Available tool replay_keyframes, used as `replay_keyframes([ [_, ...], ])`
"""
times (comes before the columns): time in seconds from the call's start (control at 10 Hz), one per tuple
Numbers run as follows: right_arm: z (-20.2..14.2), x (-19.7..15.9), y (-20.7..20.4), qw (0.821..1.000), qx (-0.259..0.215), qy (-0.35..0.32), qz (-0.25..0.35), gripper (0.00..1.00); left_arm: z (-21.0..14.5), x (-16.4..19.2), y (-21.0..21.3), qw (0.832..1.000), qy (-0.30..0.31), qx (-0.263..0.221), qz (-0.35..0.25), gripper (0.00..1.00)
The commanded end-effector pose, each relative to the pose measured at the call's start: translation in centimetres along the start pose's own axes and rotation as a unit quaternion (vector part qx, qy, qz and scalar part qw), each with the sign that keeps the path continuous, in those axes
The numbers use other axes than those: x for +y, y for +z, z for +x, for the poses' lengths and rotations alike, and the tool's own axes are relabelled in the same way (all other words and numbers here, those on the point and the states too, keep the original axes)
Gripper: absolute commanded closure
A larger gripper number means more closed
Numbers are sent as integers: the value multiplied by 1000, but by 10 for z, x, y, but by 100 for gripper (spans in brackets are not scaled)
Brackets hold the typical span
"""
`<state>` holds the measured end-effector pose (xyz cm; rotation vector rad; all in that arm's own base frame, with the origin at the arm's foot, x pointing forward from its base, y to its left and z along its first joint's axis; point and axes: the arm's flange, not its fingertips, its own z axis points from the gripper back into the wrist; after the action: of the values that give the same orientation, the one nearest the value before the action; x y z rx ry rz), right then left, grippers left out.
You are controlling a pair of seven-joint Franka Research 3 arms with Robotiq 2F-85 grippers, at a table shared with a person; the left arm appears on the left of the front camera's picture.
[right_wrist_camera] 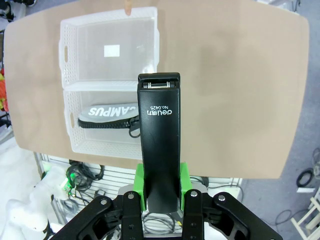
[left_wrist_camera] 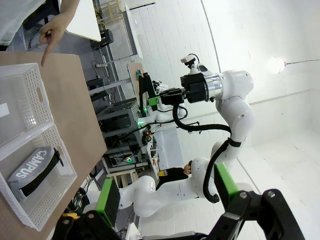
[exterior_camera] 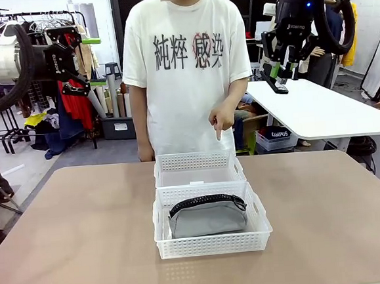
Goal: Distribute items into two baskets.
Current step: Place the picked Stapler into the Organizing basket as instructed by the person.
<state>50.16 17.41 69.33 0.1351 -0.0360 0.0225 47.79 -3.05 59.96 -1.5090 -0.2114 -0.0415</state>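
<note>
right hand (right_wrist_camera: 161, 197) clamps the stapler (right_wrist_camera: 159, 150) high above the surface (exterior_camera: 84, 222); left hand (left_wrist_camera: 165, 192) gapes; person's finger (exterior_camera: 219, 128) over far basket (exterior_camera: 197, 166).

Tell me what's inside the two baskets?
The near basket holds a grey pouch with a black zipper on top. Whatever lies under the pouch is covered. The far basket shows a bare bottom with a small white label.

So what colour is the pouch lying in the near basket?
Grey, with a black zipper; the pouch shows best in the front view.
</note>
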Motion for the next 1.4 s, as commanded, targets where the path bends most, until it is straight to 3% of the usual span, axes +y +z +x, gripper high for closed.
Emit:
replay_keyframes([
  [0.0,0,0,0,1000,0,0,0,100,-1,-2,1,1000,-2,-4,1,0],
  [0.5,29,23,-24,994,38,92,-36,100,-1,-2,1,1000,-2,-4,1,0],
  [0.6,33,31,-34,988,57,136,-50,100,-1,-2,1,1000,-2,-4,1,0],
  [1.0,55,73,-75,944,87,307,-83,100,-1,-2,1,1000,-2,-4,1,0],
  [1.3,61,102,-112,907,112,396,-89,100,-1,-2,1,1000,-2,-4,1,0],
])
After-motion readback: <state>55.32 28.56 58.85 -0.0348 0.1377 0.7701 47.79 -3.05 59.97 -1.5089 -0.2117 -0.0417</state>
